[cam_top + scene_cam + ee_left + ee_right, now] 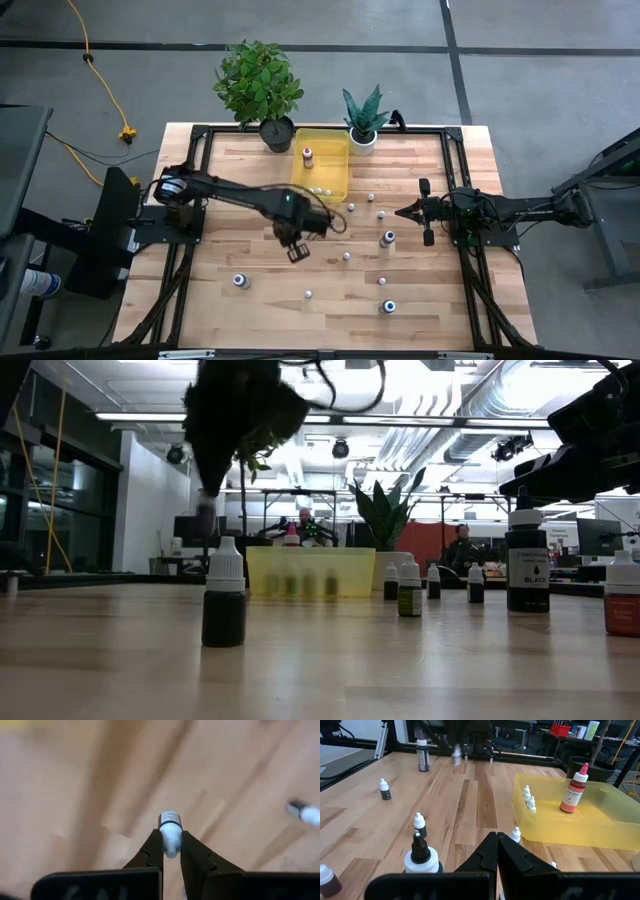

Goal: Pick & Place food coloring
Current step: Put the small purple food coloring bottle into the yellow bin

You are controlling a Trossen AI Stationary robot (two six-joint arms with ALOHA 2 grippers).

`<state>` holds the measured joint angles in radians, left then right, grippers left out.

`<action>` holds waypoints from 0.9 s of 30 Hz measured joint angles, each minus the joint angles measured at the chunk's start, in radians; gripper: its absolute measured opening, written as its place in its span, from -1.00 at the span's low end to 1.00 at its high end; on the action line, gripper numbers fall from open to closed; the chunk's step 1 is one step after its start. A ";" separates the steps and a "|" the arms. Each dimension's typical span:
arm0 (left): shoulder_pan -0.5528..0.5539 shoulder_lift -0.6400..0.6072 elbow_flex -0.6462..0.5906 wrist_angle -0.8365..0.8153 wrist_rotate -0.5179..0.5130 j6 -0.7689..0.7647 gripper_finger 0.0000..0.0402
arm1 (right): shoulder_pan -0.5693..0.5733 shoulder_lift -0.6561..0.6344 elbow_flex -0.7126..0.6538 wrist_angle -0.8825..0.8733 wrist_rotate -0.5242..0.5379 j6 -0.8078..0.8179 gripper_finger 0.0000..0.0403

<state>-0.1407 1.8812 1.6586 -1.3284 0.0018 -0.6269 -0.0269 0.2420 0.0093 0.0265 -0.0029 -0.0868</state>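
Left gripper: clamped on a small food coloring bottle, lifted clear of the table, near its middle.
Left arm: reaches in from the left edge, wrist angled down.
Right gripper: fingers together, empty, waiting at the right side.
Done: a red bottle and several small ones lie in the yellow bin.
Left: roughly ten bottles scattered on the wood, e.g..

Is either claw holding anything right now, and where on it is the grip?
The left claw pinches a small food coloring bottle by its white cap. The right claw is shut on nothing.
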 joint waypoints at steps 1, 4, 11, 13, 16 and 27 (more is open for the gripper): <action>0.011 0.000 0.036 -0.025 -0.042 0.012 -0.91 | 0.000 0.000 0.000 0.000 0.000 0.000 -1.00; 0.043 -0.001 0.118 -0.079 -0.194 0.026 -0.91 | 0.000 0.000 0.000 0.000 0.000 0.000 -1.00; 0.141 0.007 0.177 -0.008 -0.292 0.051 -0.91 | 0.000 0.000 0.000 0.000 0.000 0.000 -1.00; 0.183 0.024 0.177 0.024 -0.272 0.050 -0.91 | 0.000 0.000 0.000 0.000 0.000 0.000 -1.00; 0.243 0.068 0.182 0.082 -0.230 0.049 -0.91 | 0.000 0.000 0.000 0.000 0.000 0.000 -1.00; 0.380 0.270 0.410 0.107 -0.141 -0.034 -0.91 | 0.000 -0.001 0.000 0.000 0.000 0.000 -1.00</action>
<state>0.2393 2.1512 2.0684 -1.2209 -0.1394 -0.6611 -0.0267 0.2413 0.0093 0.0263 -0.0030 -0.0866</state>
